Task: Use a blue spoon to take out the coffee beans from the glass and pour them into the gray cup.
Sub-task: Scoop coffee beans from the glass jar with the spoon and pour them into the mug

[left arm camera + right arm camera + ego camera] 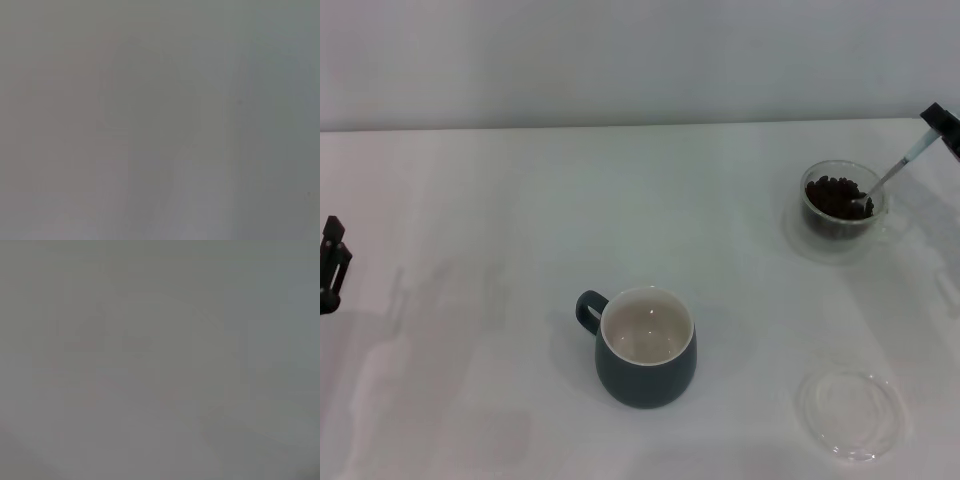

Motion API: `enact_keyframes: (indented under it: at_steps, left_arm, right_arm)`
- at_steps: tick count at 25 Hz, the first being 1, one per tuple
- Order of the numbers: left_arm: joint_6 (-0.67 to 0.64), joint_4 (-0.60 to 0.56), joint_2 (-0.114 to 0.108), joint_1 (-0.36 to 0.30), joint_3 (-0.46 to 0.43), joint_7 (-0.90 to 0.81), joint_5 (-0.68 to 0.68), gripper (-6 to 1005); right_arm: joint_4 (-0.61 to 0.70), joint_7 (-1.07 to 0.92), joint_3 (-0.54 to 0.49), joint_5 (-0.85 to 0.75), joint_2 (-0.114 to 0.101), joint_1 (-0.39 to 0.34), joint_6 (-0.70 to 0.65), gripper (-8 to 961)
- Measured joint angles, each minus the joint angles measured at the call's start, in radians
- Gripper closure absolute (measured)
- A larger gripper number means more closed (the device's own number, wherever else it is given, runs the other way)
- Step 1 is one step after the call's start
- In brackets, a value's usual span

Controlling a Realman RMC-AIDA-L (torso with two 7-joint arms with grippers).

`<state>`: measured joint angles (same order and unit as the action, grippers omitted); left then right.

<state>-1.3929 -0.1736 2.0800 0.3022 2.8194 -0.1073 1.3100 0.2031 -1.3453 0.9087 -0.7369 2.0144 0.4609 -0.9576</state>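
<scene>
Head view: nearest the camera sat a flat clear saucer (850,416) at the front right of the white table (470,250); the gray cup (644,347) stood front centre, upright, loop handle toward the robot's left, creamy inside showing no beans; the glass (842,200) stood far right, well apart from the cup, holding the coffee beans (832,193); the blue spoon (892,174) leaned with its metal bowl down among the beans and its pale handle slanting up and out to the right; the right gripper (942,124) sat at the right edge of frame, clamped on the top end of that handle, only a dark tip visible; the left gripper (330,265) hung at the far left edge, well apart from everything, fingers mostly cut off, could not tell how far open.

Left wrist view: blank grey blur; nothing readable.

Right wrist view: same grey haze; nothing readable.
</scene>
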Motion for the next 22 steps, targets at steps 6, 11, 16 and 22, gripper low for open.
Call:
enact_keyframes:
  at_steps: [6,11,16,22]
  left_arm:
    - [-0.002,0.011,0.0,0.002,0.0,0.0,0.003,356]
    - [-0.002,0.011,-0.001,0.005,0.0,0.0,0.004,357]
    - [-0.002,0.011,-0.002,0.008,0.0,0.0,0.001,357]
    - [-0.001,0.011,-0.002,0.005,0.0,0.0,0.003,357]
  right_arm:
    - [-0.023,-0.026,-0.002,0.028,0.002,0.006,0.004,798]
    - [-0.036,-0.046,-0.002,0.064,0.006,0.007,0.005,798]
    - [-0.048,-0.066,0.0,0.103,0.007,0.008,0.005,798]
    - [-0.067,-0.108,-0.002,0.13,0.006,0.006,-0.012,798]
